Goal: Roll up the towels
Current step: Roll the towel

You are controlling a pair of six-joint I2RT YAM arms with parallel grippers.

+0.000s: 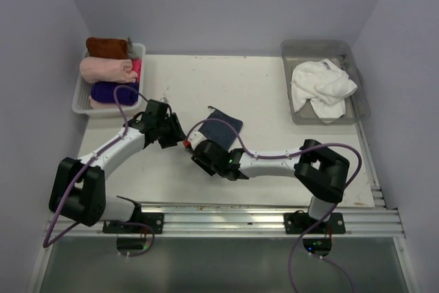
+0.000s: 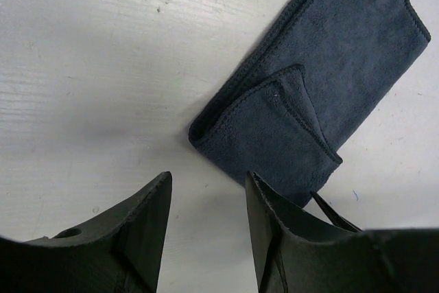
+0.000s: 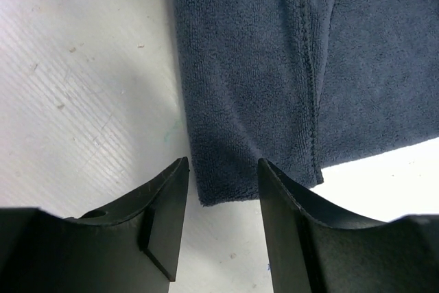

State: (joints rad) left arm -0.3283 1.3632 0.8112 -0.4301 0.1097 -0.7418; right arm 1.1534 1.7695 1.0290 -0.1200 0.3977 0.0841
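Rust-brown towel [image 1: 106,47] looks rolled, slate-blue towel [image 1: 224,123] folded flat on worktop [image 1: 254,87], white towel [image 1: 322,87] crumpled in bin [image 1: 317,44]; left gripper [image 2: 208,183] and right gripper [image 3: 223,167] jaws open, empty.

The slate-blue towel [image 1: 225,125] lies folded flat on the table [image 1: 260,87], the white towel [image 1: 322,86] crumpled in the grey bin [image 1: 359,104], the rust-brown towel [image 1: 106,47] rolled in the white basket [image 1: 79,98].
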